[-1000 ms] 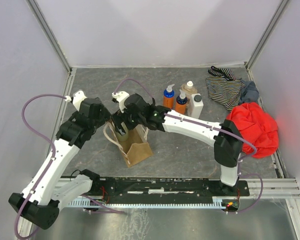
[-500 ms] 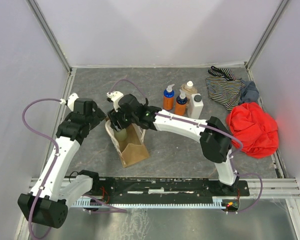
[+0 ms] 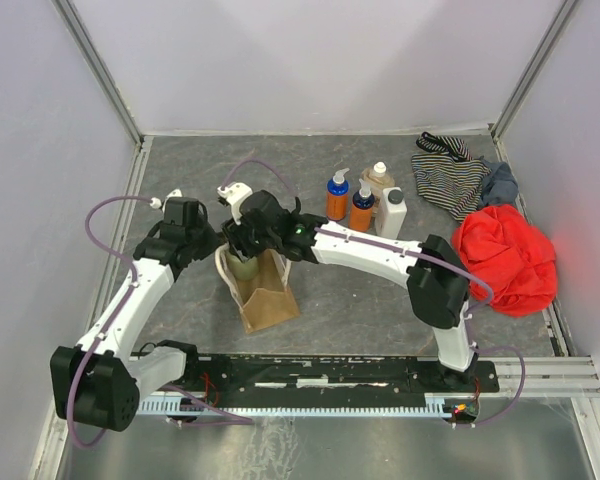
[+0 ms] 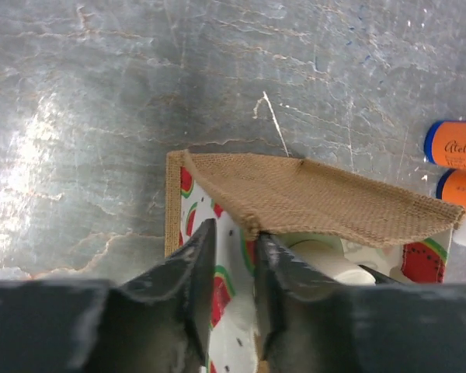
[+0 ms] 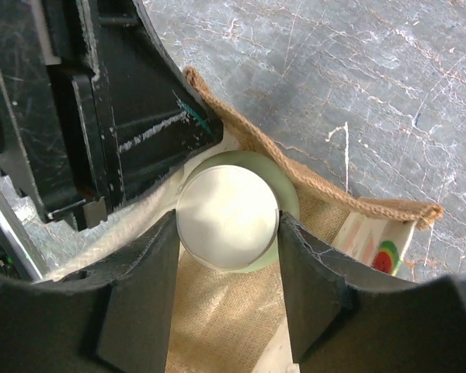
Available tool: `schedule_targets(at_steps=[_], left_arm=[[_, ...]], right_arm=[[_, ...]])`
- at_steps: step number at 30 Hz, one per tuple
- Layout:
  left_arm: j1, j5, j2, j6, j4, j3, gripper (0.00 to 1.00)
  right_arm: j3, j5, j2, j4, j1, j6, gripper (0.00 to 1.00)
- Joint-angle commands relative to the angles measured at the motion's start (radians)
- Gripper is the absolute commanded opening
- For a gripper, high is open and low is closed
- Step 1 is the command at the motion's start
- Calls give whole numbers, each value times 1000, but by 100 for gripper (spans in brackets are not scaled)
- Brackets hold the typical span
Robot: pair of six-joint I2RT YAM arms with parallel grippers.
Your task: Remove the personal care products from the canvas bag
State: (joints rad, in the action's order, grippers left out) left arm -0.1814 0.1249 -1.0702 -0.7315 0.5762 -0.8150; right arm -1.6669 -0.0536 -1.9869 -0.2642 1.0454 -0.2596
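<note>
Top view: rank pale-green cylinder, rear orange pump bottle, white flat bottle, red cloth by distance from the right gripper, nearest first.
1. pale-green cylinder: inside the canvas bag, clamped in the right gripper.
2. rear orange pump bottle: standing on the table, back and right of the bag.
3. white flat bottle: right end of the bottle group.
4. red cloth: against the right wall.

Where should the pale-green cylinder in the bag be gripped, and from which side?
At the cream cap, at a slant from above, from the right. The pale-green cylinder stands upright inside the canvas bag, whose walls block its sides; only the round top is exposed. The right gripper has its jaws on either side of the cap that way.
</note>
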Motion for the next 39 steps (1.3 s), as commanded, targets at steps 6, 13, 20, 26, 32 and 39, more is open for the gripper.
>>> schedule_targets(at_steps=[6,13,20,26,32,39], left_arm=[[-1,-71,-20,43,-71,-1,14],[-1,-83,-24,38,-65,5,14],[-1,-95,-16,37,-68,13,16],[-1,-99,-18,43,-65,15,18],[0,-106,-23,47,-63,16,18],[-1,-109,-20,53,-60,18,20]], right_arm=[[15,-75,134,-83,-2,44,44],[-6,-97,224,-117,-1,68,43],[-45,-109,257,-149,-1,88,43],[-98,-108,278,-155,-2,108,44],[-236,-101,247,-209,-12,152,44],[-389,-53,203,-232,-43,138,44]])
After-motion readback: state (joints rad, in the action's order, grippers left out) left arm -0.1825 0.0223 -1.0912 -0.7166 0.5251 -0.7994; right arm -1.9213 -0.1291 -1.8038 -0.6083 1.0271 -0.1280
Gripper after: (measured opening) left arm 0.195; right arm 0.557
